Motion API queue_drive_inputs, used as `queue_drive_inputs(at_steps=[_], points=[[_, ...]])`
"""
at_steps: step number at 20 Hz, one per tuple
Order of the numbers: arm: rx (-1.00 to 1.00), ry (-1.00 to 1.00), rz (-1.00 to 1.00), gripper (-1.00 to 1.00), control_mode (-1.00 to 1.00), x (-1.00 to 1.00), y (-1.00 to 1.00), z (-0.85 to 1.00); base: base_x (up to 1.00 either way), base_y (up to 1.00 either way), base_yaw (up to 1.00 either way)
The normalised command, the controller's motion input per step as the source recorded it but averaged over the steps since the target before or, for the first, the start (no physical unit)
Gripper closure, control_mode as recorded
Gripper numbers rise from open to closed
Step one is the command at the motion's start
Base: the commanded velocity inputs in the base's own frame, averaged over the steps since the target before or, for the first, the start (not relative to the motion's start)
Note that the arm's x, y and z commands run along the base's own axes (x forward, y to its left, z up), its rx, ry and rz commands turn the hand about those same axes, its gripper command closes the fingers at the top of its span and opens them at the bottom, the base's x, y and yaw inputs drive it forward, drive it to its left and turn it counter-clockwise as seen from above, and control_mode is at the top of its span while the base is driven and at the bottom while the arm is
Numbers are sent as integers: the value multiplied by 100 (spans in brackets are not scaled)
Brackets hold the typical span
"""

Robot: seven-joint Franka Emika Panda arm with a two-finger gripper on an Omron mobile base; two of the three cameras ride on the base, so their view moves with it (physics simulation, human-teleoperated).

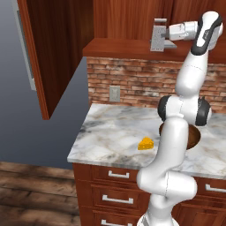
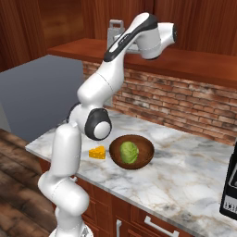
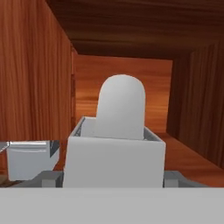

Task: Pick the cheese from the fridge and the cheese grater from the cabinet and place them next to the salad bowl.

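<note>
Arm is stretched up to the reddish-brown wooden wall cabinet [image 1: 132, 17], hand [image 1: 164, 36] level with its wooden shelf [image 1: 128, 47]. Small grey metal box grater [image 1: 157, 36] stands upright on the shelf, right at the fingertips. In the hand view the grater [image 3: 116, 148] sits dead centre between the two dark finger tips [image 3: 51, 178], loop handle pointing up. Fingers flank it, one on each side; whether they press on it yet, cannot tell, and the grater has not left the shelf. So hand is fairly wide, straddling the grater, grip unconfirmed.

Small yellow-orange cheese wedge [image 2: 97, 152] lies on the marble tabletop [image 2: 185, 162], far below the hand, just beside the round dark-brown wooden salad bowl [image 2: 132, 152] with green lettuce. Cheese part looks done; grater part in hand.

Risks, as judgement:
- The grater tapers upward with smooth metal walls, so a squeeze high on the body could let it slip out.
- An uneven close could push it over or deeper into the cabinet.
- Pulling out low could drag its base along the shelf edge and twist it loose.
- A long drop to the tabletop could hit the bowl or cheese.
</note>
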Motion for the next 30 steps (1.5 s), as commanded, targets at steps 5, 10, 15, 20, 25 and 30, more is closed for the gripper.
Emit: queue_drive_inputs(at_steps=[5,10,15,20,25,30], points=[[0,-5,0,100,-100,-16,3,0,0,0,0],[0,-29,-4,100,-100,-81,3,0,0,0,0],[0,-5,-23,100,-100,-55,-7,3,0,0,0],[0,14,-38,100,-100,-12,-18,18,0,0,0],[-1,2,-39,100,-100,-40,-23,-5,0,0,0],[-1,0,-40,100,-100,-57,-27,-8,0,0,0]])
